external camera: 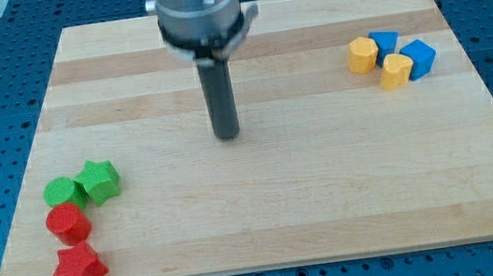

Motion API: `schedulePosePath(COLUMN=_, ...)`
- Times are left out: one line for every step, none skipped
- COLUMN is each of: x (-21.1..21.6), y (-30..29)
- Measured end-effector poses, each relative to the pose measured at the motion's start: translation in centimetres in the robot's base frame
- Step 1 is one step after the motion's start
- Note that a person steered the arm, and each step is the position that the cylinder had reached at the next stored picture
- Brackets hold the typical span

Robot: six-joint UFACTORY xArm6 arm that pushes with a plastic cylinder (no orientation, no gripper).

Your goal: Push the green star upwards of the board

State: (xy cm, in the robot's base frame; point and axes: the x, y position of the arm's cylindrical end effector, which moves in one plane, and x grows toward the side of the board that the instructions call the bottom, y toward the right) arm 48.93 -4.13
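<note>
The green star [100,180] lies near the board's lower left, touching a green round block [63,192] on its left. My tip [227,135] rests on the board near the middle, well to the right of the green star and a little higher. It touches no block.
A red round block [68,223] sits just below the green pair, with a red star [80,267] under it. At the upper right are a yellow block [363,54], a blue block [386,44], a second yellow block [397,70] and a second blue block [420,57]. The wooden board [329,194] lies on a blue table.
</note>
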Motion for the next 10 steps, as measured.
schedulePosePath(x=7.0, y=-0.5)
schedulePosePath(x=7.1, y=-0.8)
schedulePosePath(x=9.6, y=-8.0)
schedulePosePath(x=9.7, y=-9.4)
schedulePosePath(x=9.7, y=-12.7)
schedulePosePath(x=9.0, y=-12.8)
schedulePosePath(x=3.1, y=-14.9)
schedulePosePath(x=3.0, y=-14.9)
schedulePosePath(x=-0.5, y=-15.5)
schedulePosePath(x=-6.7, y=-16.6)
